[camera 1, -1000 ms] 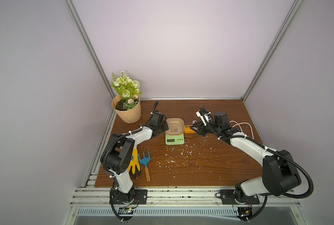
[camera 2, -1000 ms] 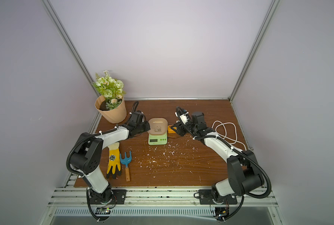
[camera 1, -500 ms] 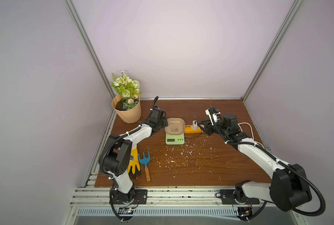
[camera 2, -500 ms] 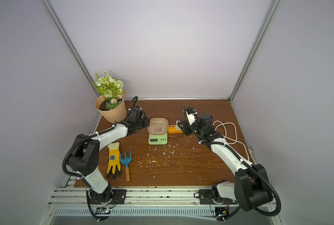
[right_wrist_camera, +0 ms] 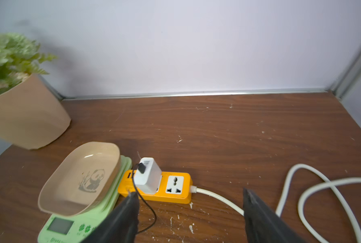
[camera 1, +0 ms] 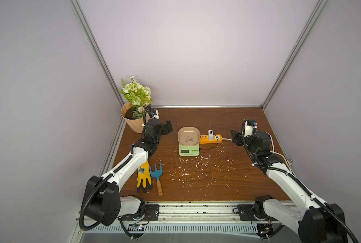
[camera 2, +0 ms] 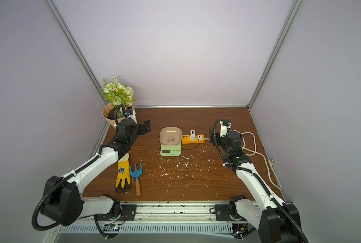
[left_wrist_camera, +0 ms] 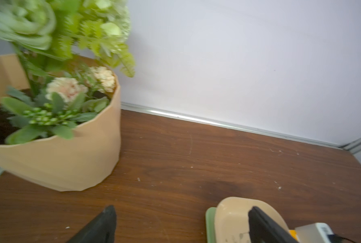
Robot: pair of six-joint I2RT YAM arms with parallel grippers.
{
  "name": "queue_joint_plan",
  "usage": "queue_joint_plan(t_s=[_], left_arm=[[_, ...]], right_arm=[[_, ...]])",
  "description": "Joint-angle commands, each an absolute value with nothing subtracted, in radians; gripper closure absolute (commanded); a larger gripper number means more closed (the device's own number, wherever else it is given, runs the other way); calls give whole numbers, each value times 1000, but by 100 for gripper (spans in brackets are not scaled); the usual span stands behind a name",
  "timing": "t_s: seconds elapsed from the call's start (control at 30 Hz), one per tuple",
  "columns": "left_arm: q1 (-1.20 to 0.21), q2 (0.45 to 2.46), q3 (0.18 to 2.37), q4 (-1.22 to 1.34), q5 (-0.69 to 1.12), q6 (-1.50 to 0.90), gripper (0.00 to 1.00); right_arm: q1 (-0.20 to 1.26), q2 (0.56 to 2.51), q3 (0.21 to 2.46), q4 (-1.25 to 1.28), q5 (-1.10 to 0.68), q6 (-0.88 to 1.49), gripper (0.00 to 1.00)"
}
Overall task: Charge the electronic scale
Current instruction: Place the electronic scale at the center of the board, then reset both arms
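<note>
In both top views, the electronic scale (camera 1: 189,149) is sitting mid-table, just left of the orange power strip (camera 1: 205,139). Its display and buttons are facing the near edge. Its panda tray (camera 1: 188,136) is lying toward the far wall, so its long axis is running near to far. A white charger (camera 1: 210,135) is standing in the strip. Your left gripper (camera 1: 167,128) is hovering left of the scale, apart from it. Your right gripper (camera 1: 236,138) is hovering right of the strip. Both are spread wide and carrying nothing. I judge that you are at the letting-go step after plugging in, with the job looking nearly done.

In the left wrist view, the left gripper (left_wrist_camera: 181,209) is gaping, with the wooden table (left_wrist_camera: 196,168) and part of the scale and tray showing between its fingers (left_wrist_camera: 99,227). A corner of the tray (left_wrist_camera: 232,218) is peeking from behind one of them, and the flower pot (left_wrist_camera: 66,160) is standing well apart.

In the right wrist view, the right gripper (right_wrist_camera: 189,192) is gaping and empty too, facing the strip, charger and scale (right_wrist_camera: 76,229). A thin black cable (right_wrist_camera: 154,213) is looping from the charger and passing behind one finger (right_wrist_camera: 125,218). Its far end is hidden, so you cannot tell whether it is seated in the scale. The next move, I'd say, is calling for you to lift both arms clear without snagging that cable or the strip's white cord (right_wrist_camera: 217,198). Then you should be checking the display for a charging sign.
</note>
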State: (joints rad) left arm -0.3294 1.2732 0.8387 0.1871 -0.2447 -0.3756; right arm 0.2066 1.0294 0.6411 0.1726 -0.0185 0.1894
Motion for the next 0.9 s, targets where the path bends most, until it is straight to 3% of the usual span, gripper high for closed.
queue_joint_plan(t_s=[0.0,0.17,0.57,0.87], left_arm=[[-315,1197,744,319,-378,-278,1],[-299,1090,591,434,-527,-231,1],[-188,1135,316,733,-653,-219,1],[-161,1303,268,943,-477,-41,1]], right_arm=[[182,986,619,244,117,187,11],[116,967,558,270,213,200,1],[-6,962,244,639,392,213,1],[-21,1150,237,810,348,118,1]])
